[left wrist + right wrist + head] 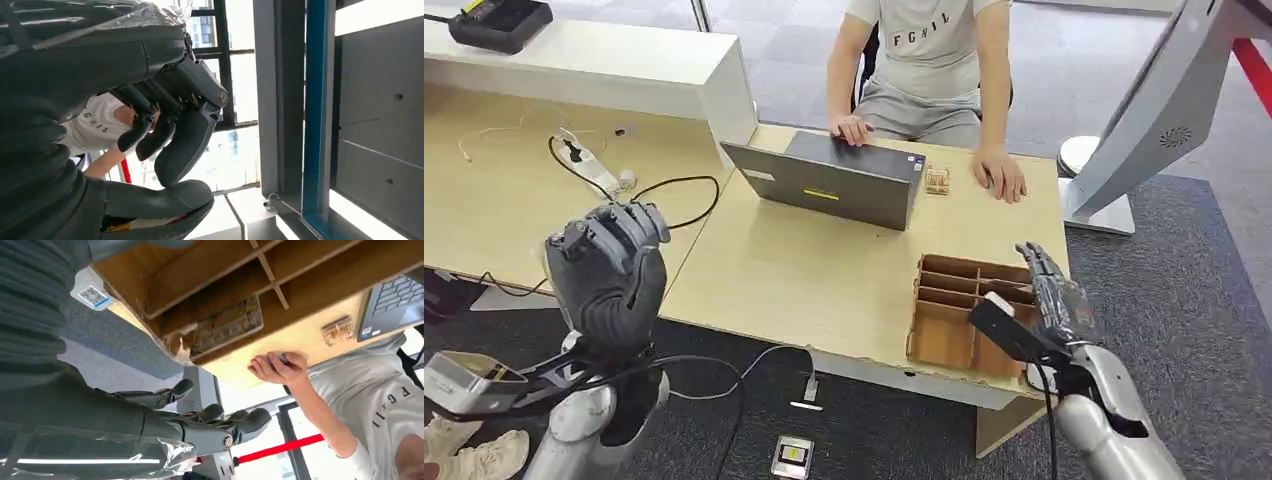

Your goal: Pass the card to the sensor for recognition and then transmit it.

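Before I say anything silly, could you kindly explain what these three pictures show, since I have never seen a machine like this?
It is a humanoid robot. The head view looks down over its own arms; the other two come from cameras at its wrists and appear turned. Its left hand is raised with fingers curled, holding nothing I can see. Its right hand hovers open beside a wooden divided tray on the desk. A laptop stands there too, and a person sits behind it. No card is plainly visible.
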Robot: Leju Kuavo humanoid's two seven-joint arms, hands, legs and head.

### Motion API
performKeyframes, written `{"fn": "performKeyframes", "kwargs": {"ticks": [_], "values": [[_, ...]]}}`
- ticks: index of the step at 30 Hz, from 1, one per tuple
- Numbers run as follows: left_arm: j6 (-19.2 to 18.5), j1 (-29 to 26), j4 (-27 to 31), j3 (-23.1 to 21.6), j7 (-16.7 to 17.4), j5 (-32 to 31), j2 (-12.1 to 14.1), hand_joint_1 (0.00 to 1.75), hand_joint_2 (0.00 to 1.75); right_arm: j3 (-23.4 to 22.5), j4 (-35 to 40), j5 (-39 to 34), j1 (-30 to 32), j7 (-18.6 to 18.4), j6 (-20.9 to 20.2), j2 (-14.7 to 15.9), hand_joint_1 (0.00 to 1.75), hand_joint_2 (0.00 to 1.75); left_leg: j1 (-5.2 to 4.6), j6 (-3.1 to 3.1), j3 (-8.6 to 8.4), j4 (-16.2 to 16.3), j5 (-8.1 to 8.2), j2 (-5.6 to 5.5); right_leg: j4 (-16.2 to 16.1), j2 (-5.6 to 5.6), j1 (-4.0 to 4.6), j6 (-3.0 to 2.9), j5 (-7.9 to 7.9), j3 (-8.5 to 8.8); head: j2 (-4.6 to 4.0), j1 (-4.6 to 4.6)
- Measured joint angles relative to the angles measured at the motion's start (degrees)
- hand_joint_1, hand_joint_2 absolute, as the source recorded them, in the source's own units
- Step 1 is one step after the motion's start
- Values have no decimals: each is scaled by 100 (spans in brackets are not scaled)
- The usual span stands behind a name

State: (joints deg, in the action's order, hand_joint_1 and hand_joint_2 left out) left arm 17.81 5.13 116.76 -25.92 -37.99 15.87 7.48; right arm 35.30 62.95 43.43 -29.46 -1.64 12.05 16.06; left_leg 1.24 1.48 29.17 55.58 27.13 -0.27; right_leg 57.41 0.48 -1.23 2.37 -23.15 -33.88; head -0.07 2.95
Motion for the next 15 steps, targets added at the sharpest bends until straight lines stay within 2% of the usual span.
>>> {"fn": "performKeyframes", "kwargs": {"ticks": [6, 15], "values": [[-11, 29, -9, 0, -11, 13, 0, 154, 175, 63, 37, 72, -213, 11, -116, -35, 0, 175, 0, 0, 0, 0, 0, 0, 0, 0, 0, 0, 0, 0, 0, 0], [74, 23, -11, 2, -63, 15, 0, 154, 175, 177, -100, 64, -350, 120, -57, -146, 0, 175, 0, 0, 2, 0, 0, -1, 0, 0, 0, 0, 0, 0, 0, 0]]}}
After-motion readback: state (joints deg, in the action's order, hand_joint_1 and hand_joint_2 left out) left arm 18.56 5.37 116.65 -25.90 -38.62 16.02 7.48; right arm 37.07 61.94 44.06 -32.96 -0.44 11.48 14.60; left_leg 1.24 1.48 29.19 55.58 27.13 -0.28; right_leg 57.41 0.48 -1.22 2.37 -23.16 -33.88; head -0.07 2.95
